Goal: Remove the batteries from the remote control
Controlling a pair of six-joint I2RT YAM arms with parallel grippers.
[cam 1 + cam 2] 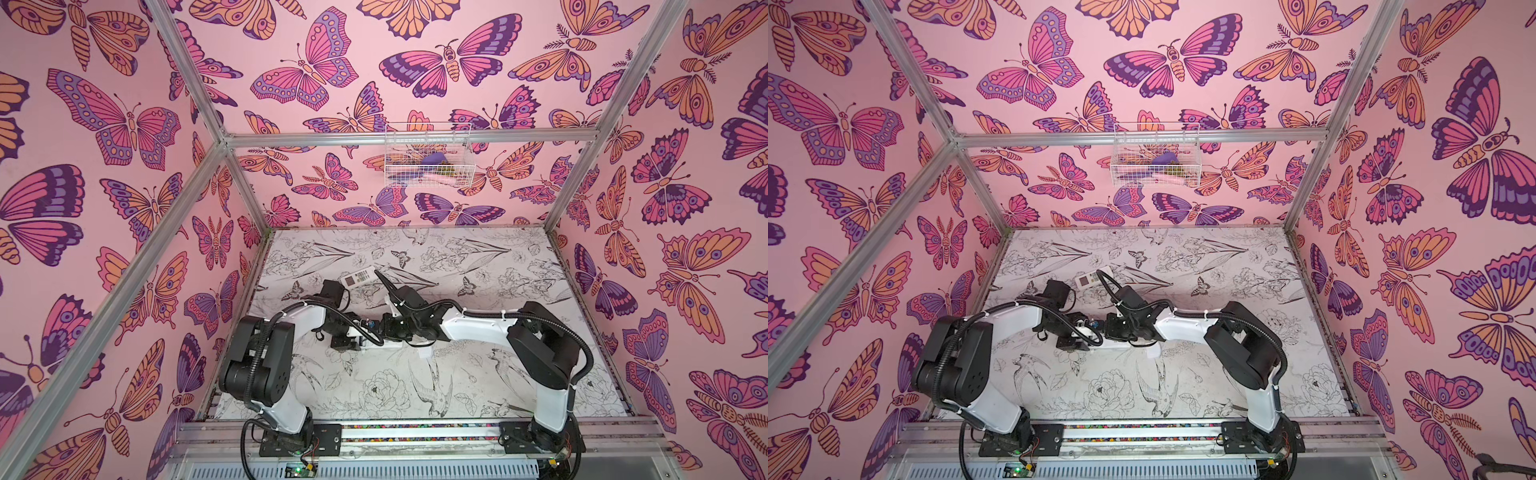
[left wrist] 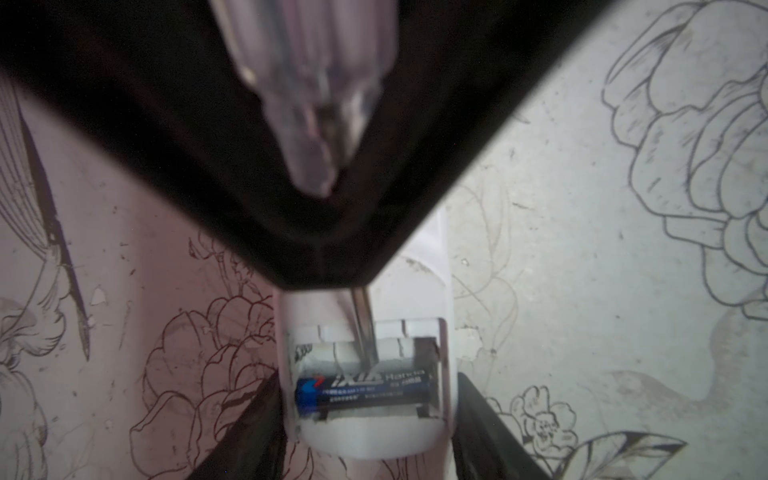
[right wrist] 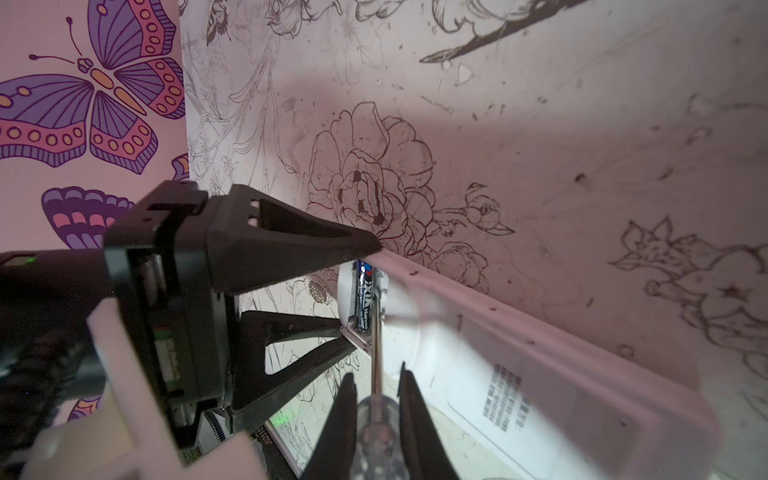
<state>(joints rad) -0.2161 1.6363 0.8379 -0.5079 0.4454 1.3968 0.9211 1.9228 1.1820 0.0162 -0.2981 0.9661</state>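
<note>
Left pincer (image 2: 368, 376) clamps remote (image 3: 519, 374); right pincer (image 3: 376, 386) pinches screwdriver (image 3: 377, 349), tip beside battery (image 2: 365, 390). Prying step; next, lever battery out.

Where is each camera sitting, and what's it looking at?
Top views: high behind the robot's base, looking down on the table; the left arm and right arm show.
Left wrist: on the left arm, facing down past the left gripper at the remote and its battery.
Right wrist: on the right arm, looking along the screwdriver held in the right gripper.
Shared: both wrist views show that battery and screwdriver.
</note>
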